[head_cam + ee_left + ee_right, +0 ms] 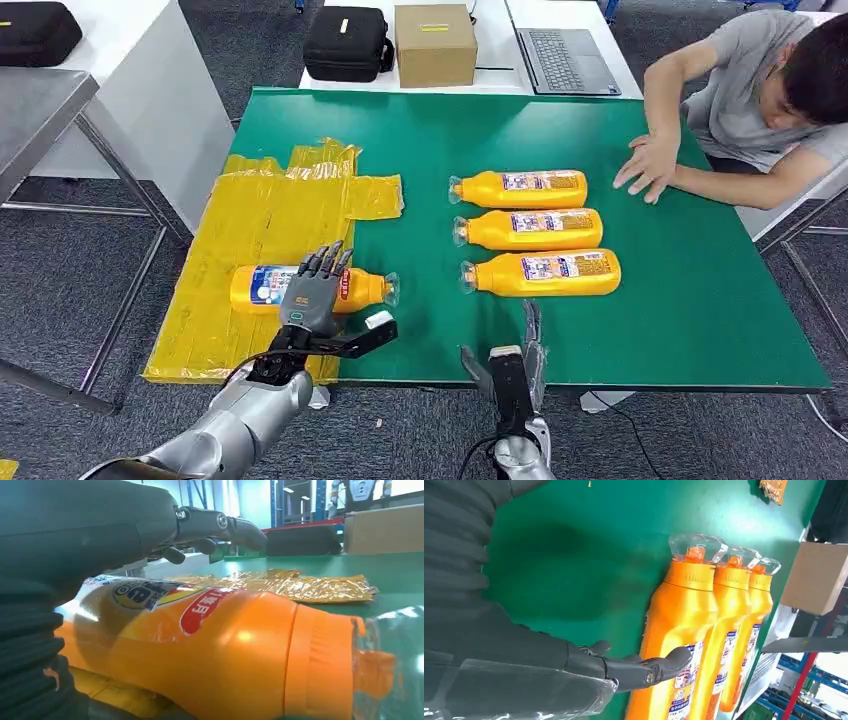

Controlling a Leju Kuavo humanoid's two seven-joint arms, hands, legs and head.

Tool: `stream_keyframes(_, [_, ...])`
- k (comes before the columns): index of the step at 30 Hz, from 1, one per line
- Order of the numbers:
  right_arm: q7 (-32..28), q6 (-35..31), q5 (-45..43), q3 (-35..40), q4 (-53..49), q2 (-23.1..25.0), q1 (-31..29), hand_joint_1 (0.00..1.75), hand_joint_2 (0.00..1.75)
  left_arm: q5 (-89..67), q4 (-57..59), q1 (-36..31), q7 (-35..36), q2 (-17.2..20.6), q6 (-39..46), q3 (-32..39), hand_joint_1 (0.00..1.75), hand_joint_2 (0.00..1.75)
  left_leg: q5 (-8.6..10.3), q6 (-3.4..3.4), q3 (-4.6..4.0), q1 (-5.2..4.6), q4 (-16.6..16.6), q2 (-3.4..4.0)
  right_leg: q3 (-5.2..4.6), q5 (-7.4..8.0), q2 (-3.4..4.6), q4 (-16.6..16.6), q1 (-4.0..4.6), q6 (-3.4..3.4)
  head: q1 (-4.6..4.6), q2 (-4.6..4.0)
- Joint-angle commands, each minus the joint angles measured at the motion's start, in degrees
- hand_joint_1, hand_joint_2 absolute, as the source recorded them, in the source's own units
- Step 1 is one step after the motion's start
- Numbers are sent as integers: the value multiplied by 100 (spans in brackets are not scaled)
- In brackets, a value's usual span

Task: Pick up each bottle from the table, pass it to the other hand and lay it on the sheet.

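**Setting the first bottle down clean**

A green table (700,330) carries the work, with a crinkled yellow sheet (250,215) spread over its left end and grey carpet all round.

One orange bottle (360,288) lies on its side on the sheet, its clear cap reaching just past the sheet's edge onto the green. The left hand (313,290) lies over the bottle's middle, fingers stretched out flat across the label rather than wrapped round it; the left wrist view shows them passing above the bottle, so the hand appears open and no longer gripping. The step looks like the release: best to lift the hand straight up, so the round body is not nudged and does not roll off the sheet.

Three more bottles (530,230) lie side by side on the green, touching or nearly so, caps toward the sheet. The right hand (527,345) waits near the closest one, fingers straight and holding nothing. It should take that nearest bottle without knocking its neighbours.

A person (760,90) leans on the far right corner, well apart.
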Motion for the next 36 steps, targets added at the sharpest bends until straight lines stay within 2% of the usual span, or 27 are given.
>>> stream_keyframes(1, [0,-63,-35,-77,177,-57,-88,0,175,-78,27,-158,-172,-85,-8,-320,0,0,-11,-10,21,5,1,-2,22,-13,-7,2,6,-10,0,0])
stream_keyframes(3, [0,-78,-28,-82,166,-61,-77,0,175,-130,-43,-146,-210,-124,27,-399,0,0,-14,-12,26,5,3,-2,27,-16,-8,4,6,-12,0,0])
stream_keyframes(4, [0,-168,-5,-197,87,-99,-3,0,175,-219,-779,117,-698,-366,-35,-973,0,0,-8,-9,15,3,1,-5,17,-10,-9,2,4,-8,0,0])
stream_keyframes(6, [0,-174,16,-230,75,-107,9,0,175,-212,-1147,277,-763,-367,-50,-1169,0,0,-7,-8,12,2,1,-12,17,-11,-16,0,3,-7,0,0])
stream_keyframes(13, [0,-176,201,-301,-171,-33,61,0,175,223,-2688,885,-846,26,209,-1985,0,0,-12,-12,17,0,0,10,15,-10,5,3,2,-11,0,0])
stream_keyframes(14, [0,-177,220,-218,-296,-61,81,0,175,466,-2982,988,-974,112,326,-2108,0,175,-11,-11,14,-1,-1,8,13,-9,3,2,2,-11,0,0])
stream_keyframes(21, [0,-177,203,-31,-308,-93,59,0,175,1335,-3889,1404,-1456,305,326,-2416,0,175,-13,-11,21,2,-4,14,17,-9,9,1,3,-10,0,0])
stream_keyframes(23, [0,-177,468,-112,-444,-92,105,0,175,1755,-3991,1429,-1563,378,294,-2585,0,175,-14,-12,25,1,-5,10,22,-13,5,2,2,-11,0,0])
stream_keyframes(25, [0,-177,1243,-650,-977,66,255,0,175,2182,-4059,1415,-1677,422,293,-2710,0,175,-14,-11,24,0,-5,10,21,-12,5,1,1,-10,0,0])
stream_keyframes(27, [0,-177,1587,-814,-1456,143,364,0,175,2466,-4079,1391,-1809,431,326,-2748,0,175,-9,-10,13,-1,-3,5,10,-10,1,4,0,-10,2,0])
stream_keyframes(28, [0,-177,1609,-870,-1626,166,387,0,175,2636,-4089,1389,-1880,420,326,-2743,0,175,-16,-13,20,0,1,5,18,-16,0,8,1,-13,0,0])
stream_keyframes(30, [0,-177,1131,-537,-2055,10,385,0,175,3152,-4131,1371,-2150,395,326,-2694,0,175,-18,-15,17,0,8,6,13,-20,0,17,1,-15,0,0])
stream_keyframes(33, [0,-177,866,-209,-2440,-179,378,0,175,3847,-4084,1325,-2521,359,228,-2624,0,175,-11,-11,14,1,0,4,14,-10,0,5,2,-10,0,0])
stream_keyframes(36, [0,-177,866,-209,-2440,-179,378,0,175,3847,-4084,1325,-2521,359,228,-2624,0,175,-11,-11,17,0,1,6,15,-10,1,5,2,-10,0,0])
